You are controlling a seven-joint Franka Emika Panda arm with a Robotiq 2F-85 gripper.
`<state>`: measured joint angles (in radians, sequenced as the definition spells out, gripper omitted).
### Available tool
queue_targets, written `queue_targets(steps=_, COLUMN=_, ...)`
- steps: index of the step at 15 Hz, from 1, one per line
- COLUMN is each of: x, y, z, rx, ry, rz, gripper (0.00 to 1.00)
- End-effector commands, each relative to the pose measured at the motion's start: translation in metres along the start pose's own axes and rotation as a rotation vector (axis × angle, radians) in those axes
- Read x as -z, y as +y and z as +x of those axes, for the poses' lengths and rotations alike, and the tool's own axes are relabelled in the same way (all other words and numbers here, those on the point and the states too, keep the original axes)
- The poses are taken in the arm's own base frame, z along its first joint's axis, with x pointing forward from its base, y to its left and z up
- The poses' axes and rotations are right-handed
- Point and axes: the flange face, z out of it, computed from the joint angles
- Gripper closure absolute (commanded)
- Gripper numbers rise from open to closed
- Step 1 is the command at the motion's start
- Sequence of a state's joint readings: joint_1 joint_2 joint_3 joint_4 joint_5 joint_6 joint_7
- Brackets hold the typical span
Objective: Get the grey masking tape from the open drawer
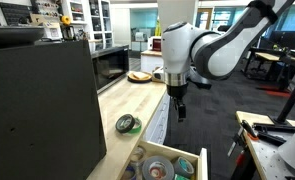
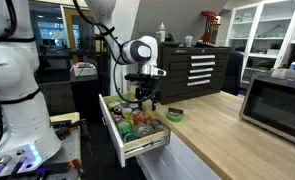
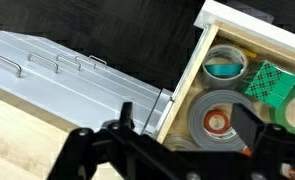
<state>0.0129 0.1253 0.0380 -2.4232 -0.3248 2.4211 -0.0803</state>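
Grey tape rolls (image 3: 197, 120): more than one, in open drawer (image 3: 190, 70); claw (image 3: 165, 140) apparently spread above.

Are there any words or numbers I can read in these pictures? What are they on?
No text can be read in any view.
On the green patterned thing in the drawer: only a pattern, too blurred for words.
On one grey tape roll: some print on the inner core, too blurred to read.
On the microwave: any markings are too small to read.
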Motion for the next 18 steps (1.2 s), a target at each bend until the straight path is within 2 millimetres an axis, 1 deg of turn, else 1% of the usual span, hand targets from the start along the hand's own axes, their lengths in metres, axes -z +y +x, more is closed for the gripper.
queue_targets(steps=1, x=-0.010, y=-0.021, z=0.031, rx=0.083, ry=0.016, rz=0.009, gripper=0.00)
queue_targets(steps=3, x=-0.015, y=-0.033, z=0.041, rx=0.134, ry=0.009, rz=0.011, gripper=0.00)
queue_targets(steps=6, x=-0.027, y=-0.043, z=0.051, rx=0.189, ry=0.000, rz=0.011, gripper=0.00)
queue_targets(steps=14, x=-0.047, y=-0.053, z=0.066, rx=0.204, ry=0.048, rz=0.052, gripper=0.00)
queue_targets(steps=18, x=-0.052, y=-0.059, z=0.069, rx=0.191, ry=0.073, rz=0.077, gripper=0.00)
